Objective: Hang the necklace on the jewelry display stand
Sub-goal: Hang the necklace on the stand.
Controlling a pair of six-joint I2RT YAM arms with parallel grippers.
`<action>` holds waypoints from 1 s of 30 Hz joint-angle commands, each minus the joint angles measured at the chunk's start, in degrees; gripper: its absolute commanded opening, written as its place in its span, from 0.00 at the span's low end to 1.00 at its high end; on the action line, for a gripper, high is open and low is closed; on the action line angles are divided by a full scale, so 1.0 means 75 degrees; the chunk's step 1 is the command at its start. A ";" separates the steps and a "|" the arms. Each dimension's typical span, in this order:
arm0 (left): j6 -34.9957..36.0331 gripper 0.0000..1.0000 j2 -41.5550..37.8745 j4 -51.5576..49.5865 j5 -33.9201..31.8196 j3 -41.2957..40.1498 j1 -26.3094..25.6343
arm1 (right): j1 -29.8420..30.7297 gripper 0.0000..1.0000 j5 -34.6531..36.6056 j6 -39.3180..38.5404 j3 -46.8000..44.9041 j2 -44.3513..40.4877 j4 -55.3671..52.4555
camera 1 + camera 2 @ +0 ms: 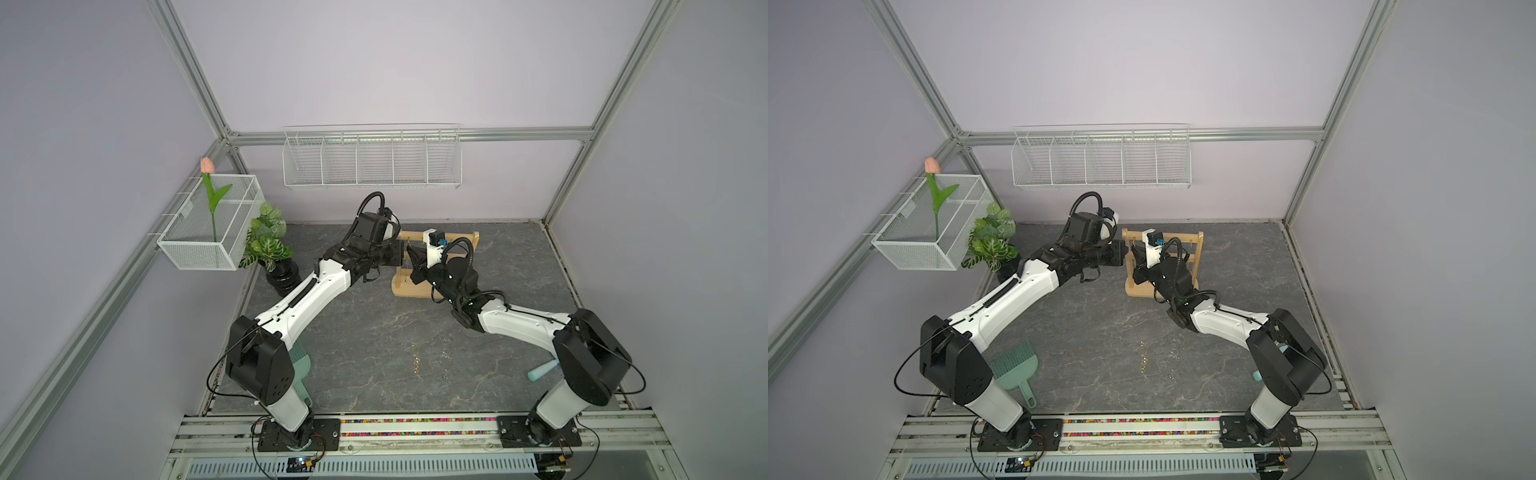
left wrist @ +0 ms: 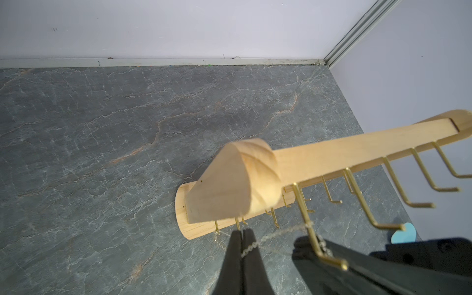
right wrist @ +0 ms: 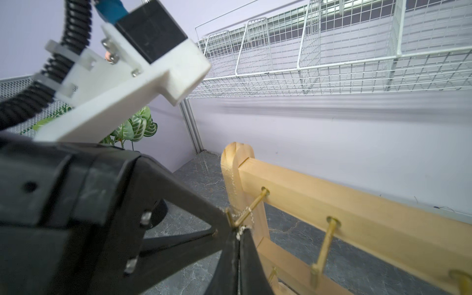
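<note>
At the end hook (image 2: pixel 303 212) of the top rail (image 2: pixel 357 145) on the jewelry display stand (image 2: pixel 229 184), the necklace (image 2: pixel 270 236) lies across the shank, its held span roughly parallel to the rail. Left fingers (image 2: pixel 232 260) clamp it post-side of the hook; right fingers (image 3: pixel 249 268) clamp it just beneath the tip.

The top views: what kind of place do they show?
Probably a robot test booth: a metal frame around plain walls, two arms bolted to a rail, a potted plant as decoration.
</note>
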 commanded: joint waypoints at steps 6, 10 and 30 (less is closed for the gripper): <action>-0.0047 0.00 -0.0236 -0.0214 -0.0208 -0.0017 0.0036 | 0.0062 0.07 -0.0249 -0.0088 0.0103 -0.0171 -0.0601; -0.0092 0.00 -0.0325 -0.0354 -0.0518 -0.0018 0.0047 | 0.0063 0.07 -0.0407 0.0030 0.0255 0.0019 -0.0685; -0.0413 0.00 -0.0260 -0.0201 0.1238 0.0135 0.0047 | 0.0054 0.07 0.0123 0.0042 0.0054 -0.0491 -0.0876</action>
